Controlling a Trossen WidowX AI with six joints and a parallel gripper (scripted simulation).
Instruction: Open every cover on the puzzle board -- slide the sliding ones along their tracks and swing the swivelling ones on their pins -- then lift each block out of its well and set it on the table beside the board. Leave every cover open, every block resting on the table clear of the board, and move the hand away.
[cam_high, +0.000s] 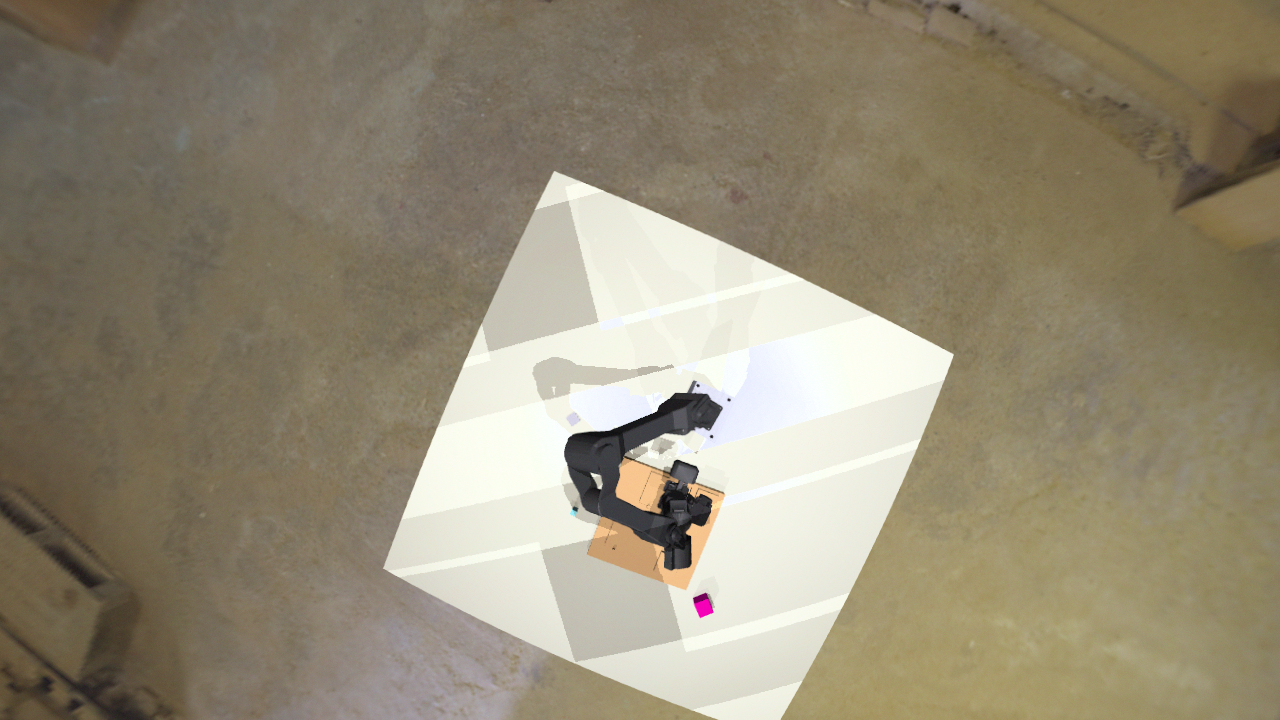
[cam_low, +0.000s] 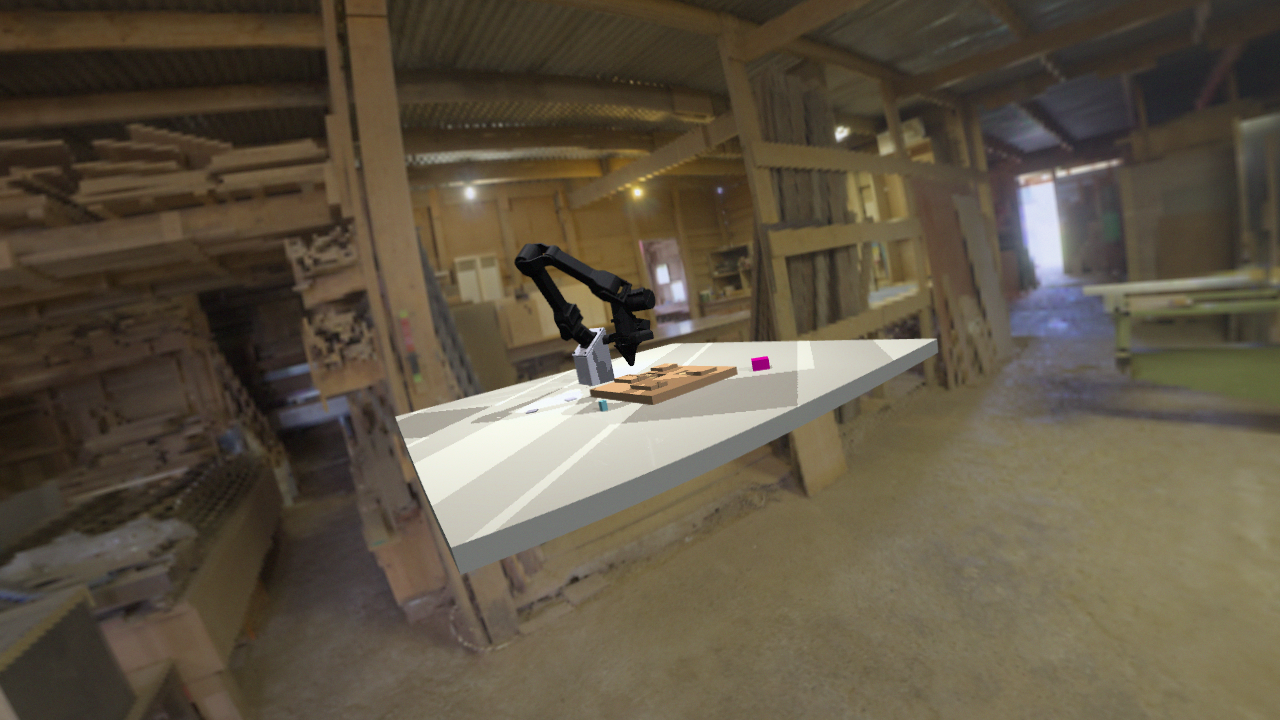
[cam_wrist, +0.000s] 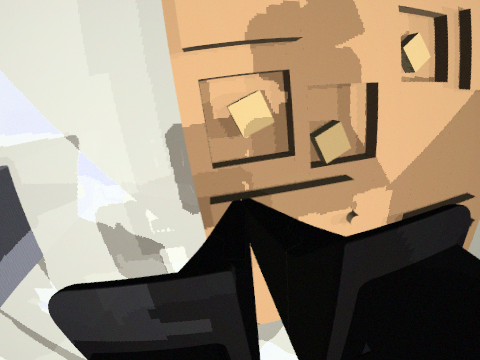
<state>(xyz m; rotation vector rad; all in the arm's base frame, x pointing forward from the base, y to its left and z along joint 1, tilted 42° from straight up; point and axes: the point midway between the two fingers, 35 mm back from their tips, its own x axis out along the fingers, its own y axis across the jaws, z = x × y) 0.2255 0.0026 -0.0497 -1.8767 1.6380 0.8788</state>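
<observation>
The tan puzzle board (cam_high: 626, 546) (cam_low: 666, 386) lies on the white table (cam_high: 805, 429) (cam_low: 554, 465). In the wrist view three square wells show in it, each with a pale tan block inside: a left one (cam_wrist: 251, 114), a middle one (cam_wrist: 331, 142) and a far right one (cam_wrist: 416, 52). Dark track slots (cam_wrist: 280, 188) run beside the wells. My gripper (cam_wrist: 242, 208) (cam_low: 631, 358) (cam_high: 682, 480) is shut and empty. It hangs just above the board's end nearest the arm's base, close to the left well.
A magenta block (cam_high: 704, 607) (cam_low: 759, 362) rests on the table beyond the board's far end. A small cyan block (cam_high: 573, 512) (cam_low: 602, 404) rests by the board's near side. The arm's grey base (cam_low: 590, 362) stands behind the board.
</observation>
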